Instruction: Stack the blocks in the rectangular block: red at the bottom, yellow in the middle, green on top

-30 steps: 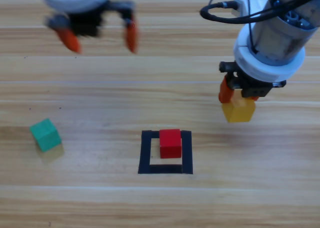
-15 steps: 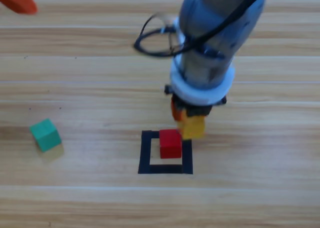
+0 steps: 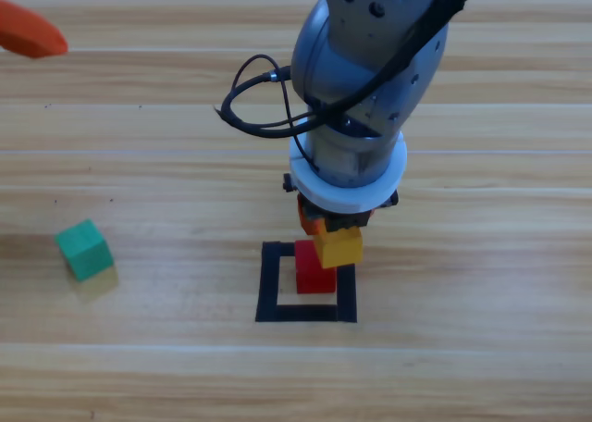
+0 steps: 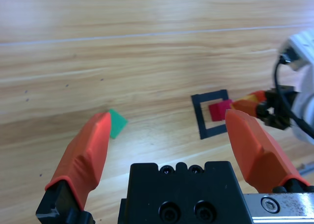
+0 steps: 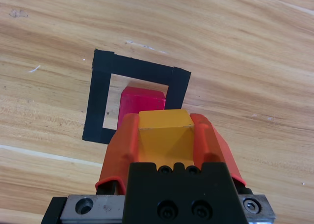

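Since half a second ago, the right gripper [image 3: 326,229] is moving a little to the left with the yellow cube [image 3: 339,247], and now it is hanging over the red cube [image 3: 313,272]. Its jaws are closing on the yellow cube from two sides, as the right wrist view [image 5: 164,135] is showing. Directly under this gripper, the red cube is sitting inside the black tape square [image 3: 269,288], in the part nearest to the arm. The yellow cube is covering the red one's upper right part; whether they are touching, I cannot tell. The green cube [image 3: 84,249] is lying well apart, far to the left of this gripper. The left gripper [image 4: 167,135] is waiting at the upper left edge, its jaws standing wide and holding nothing.
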You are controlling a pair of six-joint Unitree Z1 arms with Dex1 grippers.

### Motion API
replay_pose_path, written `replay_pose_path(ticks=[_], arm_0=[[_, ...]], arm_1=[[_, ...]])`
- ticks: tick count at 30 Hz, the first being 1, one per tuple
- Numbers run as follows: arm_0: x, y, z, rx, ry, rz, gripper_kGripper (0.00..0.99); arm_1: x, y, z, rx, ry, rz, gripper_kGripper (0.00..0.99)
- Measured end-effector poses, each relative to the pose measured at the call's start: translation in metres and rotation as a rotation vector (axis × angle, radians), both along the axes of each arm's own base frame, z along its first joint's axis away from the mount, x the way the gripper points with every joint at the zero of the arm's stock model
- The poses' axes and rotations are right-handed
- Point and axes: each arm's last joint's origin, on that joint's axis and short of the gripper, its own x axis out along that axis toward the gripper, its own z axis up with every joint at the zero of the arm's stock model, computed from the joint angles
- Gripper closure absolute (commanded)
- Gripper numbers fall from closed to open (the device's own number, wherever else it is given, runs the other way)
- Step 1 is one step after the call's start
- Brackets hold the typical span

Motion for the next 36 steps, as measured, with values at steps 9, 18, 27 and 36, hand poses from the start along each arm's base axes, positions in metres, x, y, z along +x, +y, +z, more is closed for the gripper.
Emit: replay_pose_path(ticks=[9, 18, 27, 36], arm_0=[[0.056, -0.007, -0.018, 0.113, 0.285, 0.253, 0.002], [0.105, -0.018, -0.067, 0.168, 0.501, 0.326, 0.000], [0.103, -0.018, -0.070, 0.130, 0.533, 0.368, 0.000], [0.100, -0.017, -0.075, 0.120, 0.559, 0.405, 0.000]], arm_1=[[-0.005, 0.004, 0.002, 0.004, -0.019, -0.004, 0.646], [-0.007, 0.007, 0.005, 0.014, -0.024, 0.001, 0.645], [-0.003, 0.017, -0.012, -0.004, -0.014, 0.003, 0.646], [-0.004, 0.017, -0.014, -0.007, -0.012, 0.005, 0.646]])
